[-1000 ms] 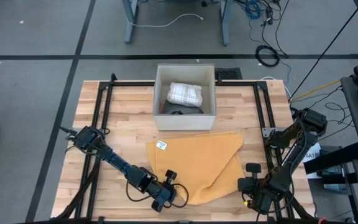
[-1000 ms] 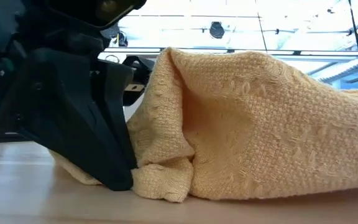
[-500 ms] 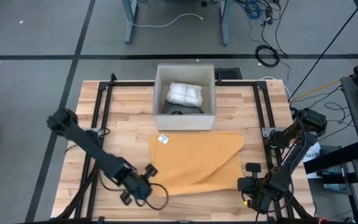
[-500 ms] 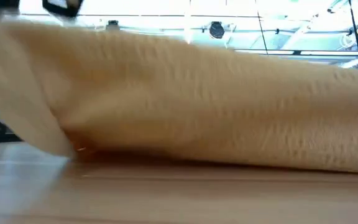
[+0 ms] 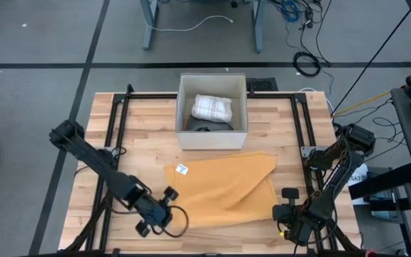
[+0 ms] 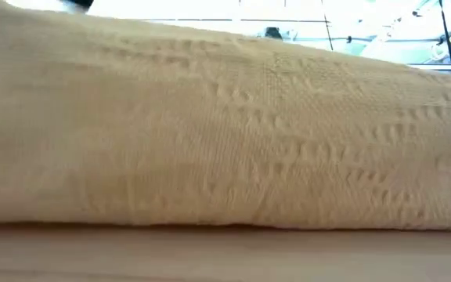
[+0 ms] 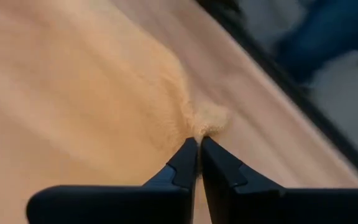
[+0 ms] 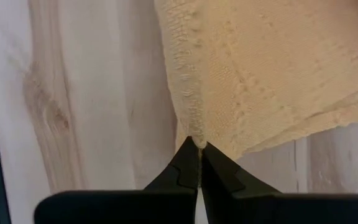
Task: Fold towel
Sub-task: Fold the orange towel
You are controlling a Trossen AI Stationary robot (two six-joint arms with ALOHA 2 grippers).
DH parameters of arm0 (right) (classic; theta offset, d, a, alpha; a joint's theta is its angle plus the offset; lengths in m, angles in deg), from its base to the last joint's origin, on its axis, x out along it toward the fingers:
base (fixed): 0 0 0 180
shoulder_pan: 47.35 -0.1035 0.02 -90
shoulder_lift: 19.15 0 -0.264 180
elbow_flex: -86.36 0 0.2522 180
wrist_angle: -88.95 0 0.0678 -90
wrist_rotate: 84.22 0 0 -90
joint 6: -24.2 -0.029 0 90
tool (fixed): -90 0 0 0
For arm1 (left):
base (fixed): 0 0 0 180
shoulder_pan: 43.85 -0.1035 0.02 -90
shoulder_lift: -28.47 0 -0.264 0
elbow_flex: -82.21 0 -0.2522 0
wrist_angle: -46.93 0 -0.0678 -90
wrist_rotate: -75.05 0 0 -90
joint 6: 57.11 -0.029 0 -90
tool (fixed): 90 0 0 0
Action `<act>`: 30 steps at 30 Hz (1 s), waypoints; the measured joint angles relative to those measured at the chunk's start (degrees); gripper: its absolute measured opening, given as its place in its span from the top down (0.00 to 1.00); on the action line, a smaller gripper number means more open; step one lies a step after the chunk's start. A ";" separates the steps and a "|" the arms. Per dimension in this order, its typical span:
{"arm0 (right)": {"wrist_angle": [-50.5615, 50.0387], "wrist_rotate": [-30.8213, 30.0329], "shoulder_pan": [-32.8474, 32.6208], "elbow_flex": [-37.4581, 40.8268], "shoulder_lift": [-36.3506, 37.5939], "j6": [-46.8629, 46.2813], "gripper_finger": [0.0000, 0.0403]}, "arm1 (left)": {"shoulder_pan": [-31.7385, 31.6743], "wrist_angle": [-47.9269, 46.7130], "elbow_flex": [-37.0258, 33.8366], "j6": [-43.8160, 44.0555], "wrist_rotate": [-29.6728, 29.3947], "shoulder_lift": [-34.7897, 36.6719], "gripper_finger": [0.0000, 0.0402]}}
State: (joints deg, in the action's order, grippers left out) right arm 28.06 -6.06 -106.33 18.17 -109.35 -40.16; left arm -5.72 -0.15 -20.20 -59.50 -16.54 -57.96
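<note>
Down at seven o'clock the left gripper [image 5: 168, 207] pinches the towel [image 5: 227, 189] corner; at five, right gripper [image 5: 280, 214] pinches its other corner above the surface [image 5: 148, 128].

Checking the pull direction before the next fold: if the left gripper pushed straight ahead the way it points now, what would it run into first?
The yellow towel: the left gripper is already pinching its bunched corner, so more cloth lies directly ahead, bare wooden table beside it.

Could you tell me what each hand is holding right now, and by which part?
Both pinch the towel: the left hand a bunched near-left corner, the right hand its near-right corner.
</note>
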 joint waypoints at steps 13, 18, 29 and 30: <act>0.82 0.33 0.00 0.02 0.00 0.52 1.00 | 2.67 7.76 0.00 9.24 11.51 -11.26 0.80; 4.32 1.90 0.00 -0.12 0.02 0.52 0.93 | 2.17 8.46 0.09 8.86 7.68 -10.99 0.78; 3.44 9.24 -0.77 -2.53 0.09 -5.86 0.69 | -2.95 -0.76 0.09 8.96 -17.98 -10.98 0.78; 3.21 9.15 -0.91 -2.74 0.09 -6.09 0.69 | -3.91 -0.60 0.09 8.96 -18.76 -10.98 0.78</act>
State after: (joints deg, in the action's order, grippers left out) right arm 31.26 3.09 -107.24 15.43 -109.26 -46.25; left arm -9.64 -0.75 -20.10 -50.54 -35.31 -68.94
